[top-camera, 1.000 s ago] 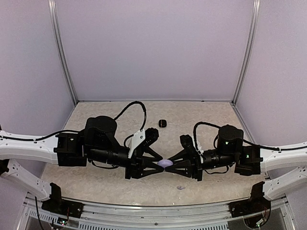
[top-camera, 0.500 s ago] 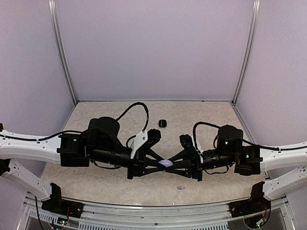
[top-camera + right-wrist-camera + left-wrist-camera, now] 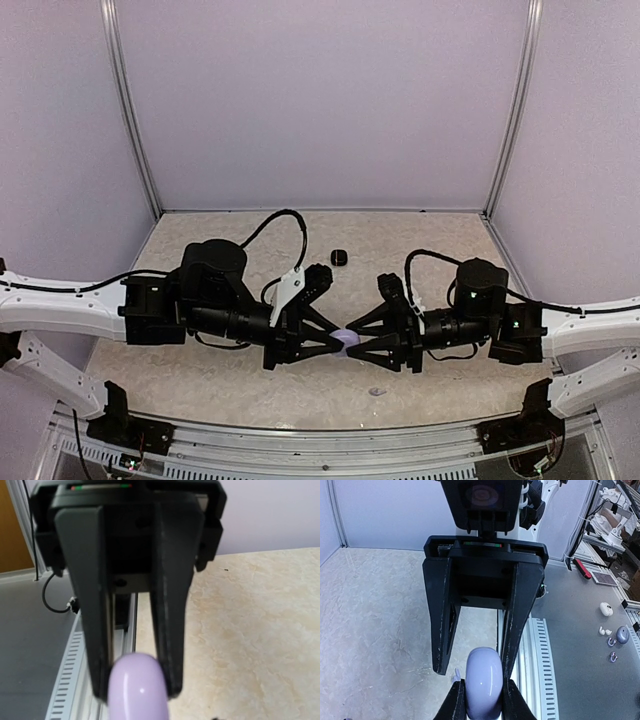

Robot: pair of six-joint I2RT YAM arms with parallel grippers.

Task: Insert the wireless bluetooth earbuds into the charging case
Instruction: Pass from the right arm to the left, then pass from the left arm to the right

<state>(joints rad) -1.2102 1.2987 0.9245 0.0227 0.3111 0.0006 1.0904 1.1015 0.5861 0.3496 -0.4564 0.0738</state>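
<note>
One lavender charging case [image 3: 483, 680] is pinched by the left gripper [image 3: 482, 700] above the table [image 3: 450, 240]; the right gripper [image 3: 475, 669] is held spread around it. One lavender earbud [image 3: 375, 391] is seen lying near the front edge.

Booth w/ pale lavender walls, plain and matte: back panel [image 3: 320, 100], side wall at view left [image 3: 55, 130], side wall at view right [image 3: 585, 130]. Alu posts at both rear corners [image 3: 130, 110] [image 3: 512, 110]. Tabletop [image 3: 200, 385] is beige w/ a marbled stone look and runs wall to wall. Alu rail [image 3: 330, 435] along the near edge, slotted strip below it. Light is even and soft.

L wrist view: past the table edge is a white slotted duct [image 3: 537, 670], then a grey surface [image 3: 575, 645]. Cluttered shelving [image 3: 615, 505] at top right, too blurred to read.

R wrist view: orange-brown panel [image 3: 12, 525] in the top left corner.
</note>
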